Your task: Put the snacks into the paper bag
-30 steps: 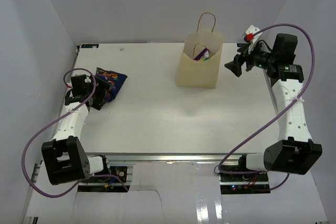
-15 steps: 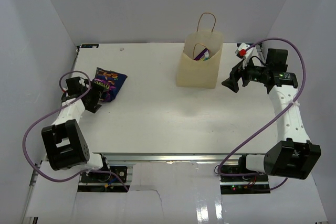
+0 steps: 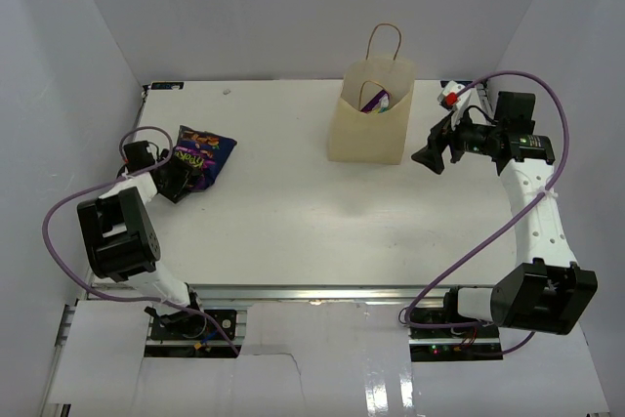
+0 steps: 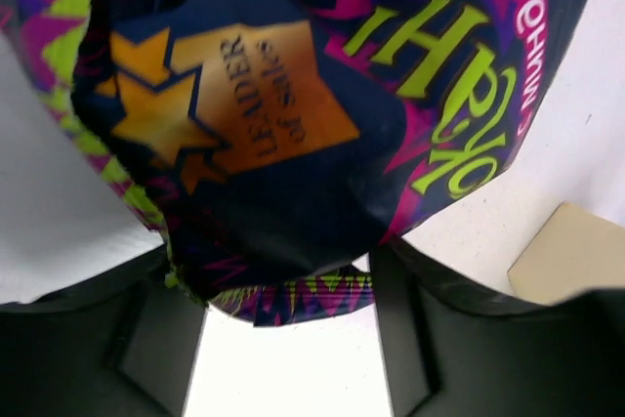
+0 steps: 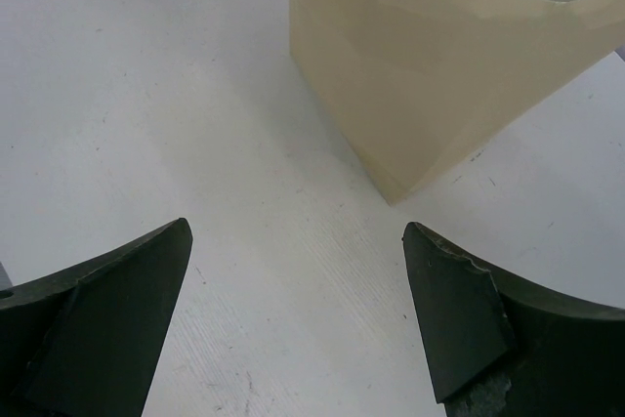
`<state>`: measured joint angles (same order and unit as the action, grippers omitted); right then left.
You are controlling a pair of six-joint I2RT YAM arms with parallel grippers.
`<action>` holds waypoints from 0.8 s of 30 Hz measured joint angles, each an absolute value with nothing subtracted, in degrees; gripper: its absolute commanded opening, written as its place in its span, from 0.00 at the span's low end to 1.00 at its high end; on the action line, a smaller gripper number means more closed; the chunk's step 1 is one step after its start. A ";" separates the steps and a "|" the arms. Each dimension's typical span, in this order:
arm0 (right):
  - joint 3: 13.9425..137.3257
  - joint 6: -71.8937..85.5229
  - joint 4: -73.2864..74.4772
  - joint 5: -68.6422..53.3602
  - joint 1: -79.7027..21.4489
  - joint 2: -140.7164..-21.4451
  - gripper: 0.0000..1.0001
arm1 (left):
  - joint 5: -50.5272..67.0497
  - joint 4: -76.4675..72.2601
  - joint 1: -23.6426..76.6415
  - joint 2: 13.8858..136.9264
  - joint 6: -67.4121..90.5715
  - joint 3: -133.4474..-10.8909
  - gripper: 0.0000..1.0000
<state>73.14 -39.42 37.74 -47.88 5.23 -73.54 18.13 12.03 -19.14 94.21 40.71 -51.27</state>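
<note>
Packet (image 4: 293,144), dark blue, between left end effector (image 4: 278,275) fingers; paper bag (image 3: 366,134) upright

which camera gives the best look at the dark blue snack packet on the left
Left wrist: the dark blue packet fills the frame, its print is readable, and its near edge sits between the fingers of the left tool. Top external shows it small, beside that tool. Right wrist misses it, showing the paper bag instead.

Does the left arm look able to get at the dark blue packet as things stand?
Likely yes: the left gripper sits right at the dark blue packet, whose near edge lies between its fingers, with nothing else in between.
</note>
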 measured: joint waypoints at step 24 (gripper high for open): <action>79.99 -41.21 40.77 -70.67 -0.62 -66.13 0.91 | 32.56 9.47 -19.18 78.98 31.35 -51.59 0.00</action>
